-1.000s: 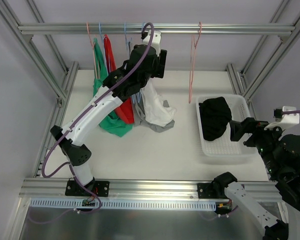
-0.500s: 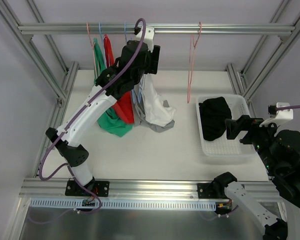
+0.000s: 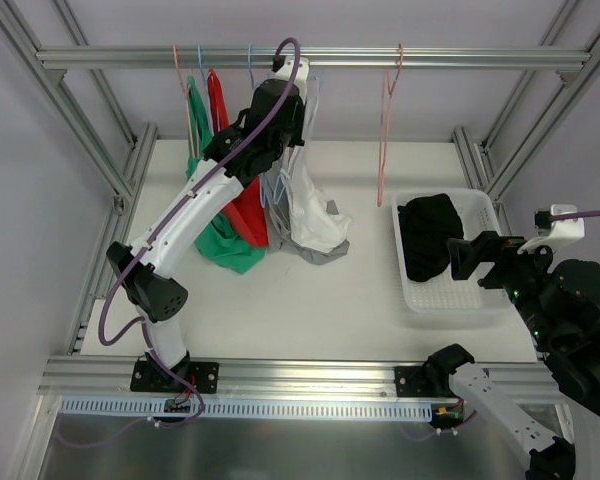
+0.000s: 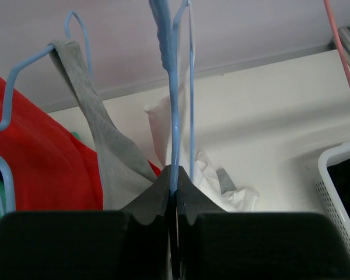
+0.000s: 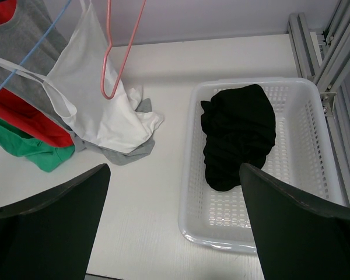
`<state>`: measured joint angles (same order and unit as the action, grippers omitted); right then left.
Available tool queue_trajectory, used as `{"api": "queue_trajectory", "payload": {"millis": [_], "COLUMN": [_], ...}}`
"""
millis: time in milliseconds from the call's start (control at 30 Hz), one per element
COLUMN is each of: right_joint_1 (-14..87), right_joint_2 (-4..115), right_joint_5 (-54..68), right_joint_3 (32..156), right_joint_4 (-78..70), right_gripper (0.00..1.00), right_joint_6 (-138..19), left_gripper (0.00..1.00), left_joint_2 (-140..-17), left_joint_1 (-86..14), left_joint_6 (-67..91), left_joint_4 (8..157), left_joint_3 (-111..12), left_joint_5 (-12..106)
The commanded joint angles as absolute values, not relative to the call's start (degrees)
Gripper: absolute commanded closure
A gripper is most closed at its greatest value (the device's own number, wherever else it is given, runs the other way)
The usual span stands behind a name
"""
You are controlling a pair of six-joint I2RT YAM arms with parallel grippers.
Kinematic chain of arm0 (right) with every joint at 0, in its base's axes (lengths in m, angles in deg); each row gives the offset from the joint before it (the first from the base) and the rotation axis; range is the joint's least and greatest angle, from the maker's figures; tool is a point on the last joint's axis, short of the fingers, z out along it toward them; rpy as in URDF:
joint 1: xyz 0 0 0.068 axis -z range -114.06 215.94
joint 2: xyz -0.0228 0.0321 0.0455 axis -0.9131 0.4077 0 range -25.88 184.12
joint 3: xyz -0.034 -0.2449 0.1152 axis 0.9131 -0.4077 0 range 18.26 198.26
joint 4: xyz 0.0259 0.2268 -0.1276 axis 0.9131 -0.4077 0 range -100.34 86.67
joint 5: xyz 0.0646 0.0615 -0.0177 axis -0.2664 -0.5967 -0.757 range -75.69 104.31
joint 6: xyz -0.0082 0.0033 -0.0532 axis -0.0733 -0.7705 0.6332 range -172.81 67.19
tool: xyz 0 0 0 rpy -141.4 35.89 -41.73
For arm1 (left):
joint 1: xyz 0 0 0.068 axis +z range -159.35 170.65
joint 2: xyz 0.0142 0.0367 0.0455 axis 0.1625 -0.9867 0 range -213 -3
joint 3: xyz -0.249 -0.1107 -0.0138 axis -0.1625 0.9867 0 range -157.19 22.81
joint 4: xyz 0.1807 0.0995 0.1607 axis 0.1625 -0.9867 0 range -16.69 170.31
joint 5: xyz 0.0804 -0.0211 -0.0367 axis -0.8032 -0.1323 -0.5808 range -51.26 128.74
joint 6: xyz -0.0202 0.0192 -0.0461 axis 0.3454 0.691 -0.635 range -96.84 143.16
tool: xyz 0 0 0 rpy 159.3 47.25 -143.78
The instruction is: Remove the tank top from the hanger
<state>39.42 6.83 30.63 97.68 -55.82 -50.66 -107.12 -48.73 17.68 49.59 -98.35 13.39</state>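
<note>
Closest to us, the right gripper hangs over the white basket. Its jaws are wide apart and hold nothing. In the last second it has slid a little to the left, toward the clothes. A black cloth lies in the basket.

Farther back, the white tank top hangs on its blue hanger, with its bottom end bunched up on the counter. Next to it are a grey top, a red top and a green top. An empty pink hanger hangs apart on the right.

Up at the back, the left gripper has its jaws pressed together on the blue hanger's wire. Over the last second it has moved left and a little down — and the hanger seems to have gone with it.

I think the left arm now has a good hold to keep the hanger steady. The top is not off yet — pulling it off looks like a job for the open right gripper.
</note>
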Motion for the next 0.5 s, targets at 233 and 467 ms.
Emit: {"api": "queue_trajectory", "payload": {"millis": [233, 467], "right_joint_1": [39.0, 39.0], "right_joint_2": [8.5, 8.8], "right_joint_5": [29.4, 27.7], "right_joint_3": [98.1, 97.4], "right_joint_4": [-52.5, -51.2], "right_gripper": [0.0, 0.01], "right_joint_6": [-50.4, -50.2], "left_gripper": [1.0, 1.0], "left_joint_2": [-99.9, -94.9], "left_joint_1": [-49.5, -51.2], "left_joint_6": [14.4, 13.1], "left_joint_4": [50.7, 51.7], "left_joint_3": [-99.7, -98.7], "left_joint_5": [21.8, 24.5]}}
